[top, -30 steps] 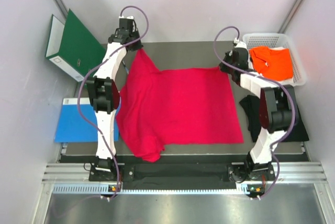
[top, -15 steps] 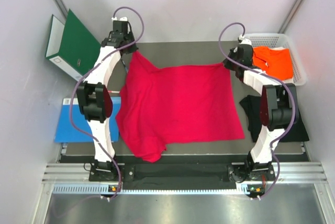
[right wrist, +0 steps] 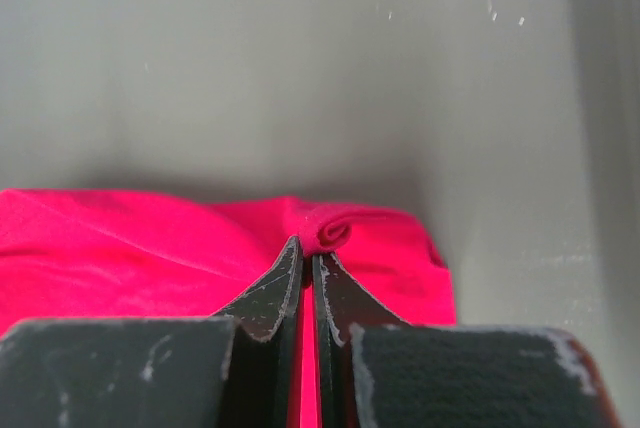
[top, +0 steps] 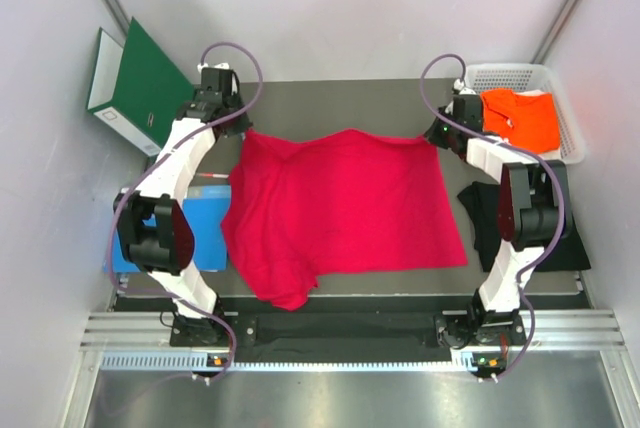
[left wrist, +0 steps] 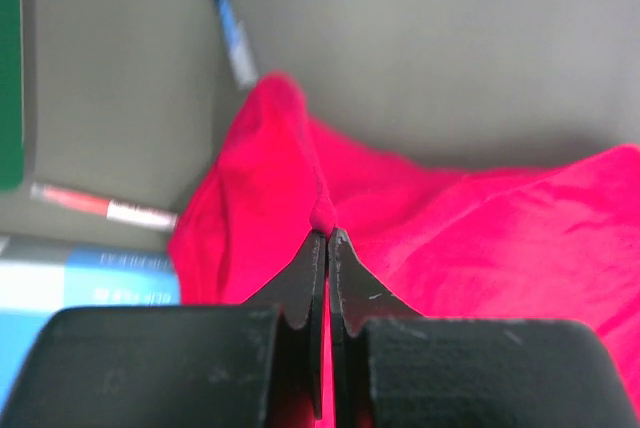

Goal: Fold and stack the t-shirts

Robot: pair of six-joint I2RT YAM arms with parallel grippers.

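The crimson red t-shirt [top: 340,208] lies spread across the dark mat, and both arms pinch its far edge. My left gripper [top: 243,128] is shut on the far left corner, where a fold of red cloth [left wrist: 480,238] sits between the tips [left wrist: 327,233]. My right gripper [top: 432,138] is shut on the far right corner, with a rolled bit of red cloth [right wrist: 120,248] at the tips [right wrist: 306,246]. The bright orange t-shirt [top: 525,118] sits in the white basket [top: 500,72]. The black t-shirt [top: 480,213] lies crumpled at the right, partly under the right arm.
A green binder [top: 140,88] leans at the far left. A flat blue sheet [top: 215,218] lies left of the mat, partly under the left arm. A red-and-white pen [left wrist: 100,208] and a blue pen [left wrist: 228,23] lie near the left gripper.
The left arm has swung left and nearer with the corner it holds, pulling the shirt's far edge flatter. The right gripper has shifted slightly, still on its corner.
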